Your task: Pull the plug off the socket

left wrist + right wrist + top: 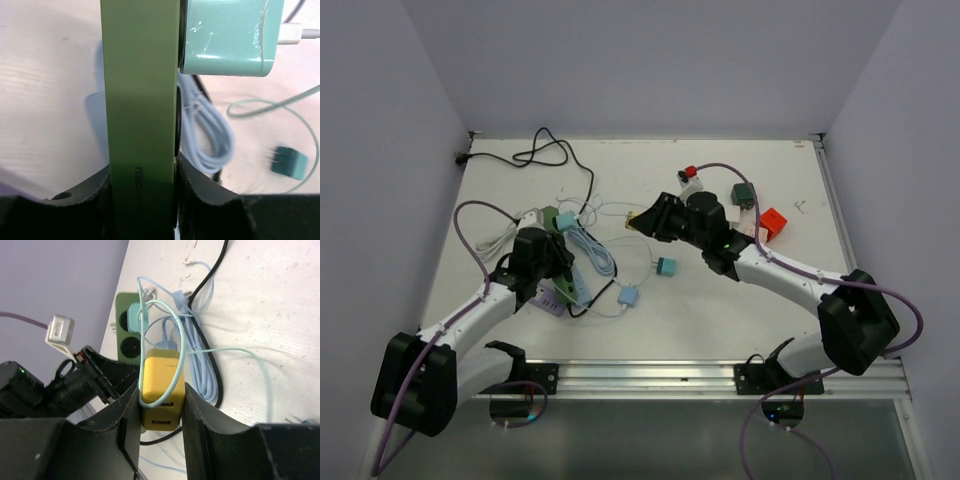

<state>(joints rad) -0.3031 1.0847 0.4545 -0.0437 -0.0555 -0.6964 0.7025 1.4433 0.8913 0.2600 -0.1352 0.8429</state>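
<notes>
The dark green power strip (pixel 140 100) runs edge-on between my left gripper's (pixel 142 172) fingers, which are shut on it. A teal plug (pixel 227 37) sits in one of its outlets. In the top view the left gripper (pixel 550 255) holds the strip (pixel 551 217) at the table's left. My right gripper (pixel 161 390) is shut on a yellow USB charger plug (pixel 161 385) with a pale green cable looped over it. In the top view the right gripper (pixel 642 220) holds this plug apart from the strip, to its right. The strip (pixel 129 335) shows beyond the yellow plug in the right wrist view.
A coiled light blue cable (pixel 205 130) and a black cord (pixel 550 155) lie by the strip. A purple strip (pixel 555 297) lies under the left arm. Small adapters are scattered about: teal (pixel 666 266), light blue (pixel 628 296), red (pixel 689 171), dark green (pixel 742 193), orange (pixel 773 223).
</notes>
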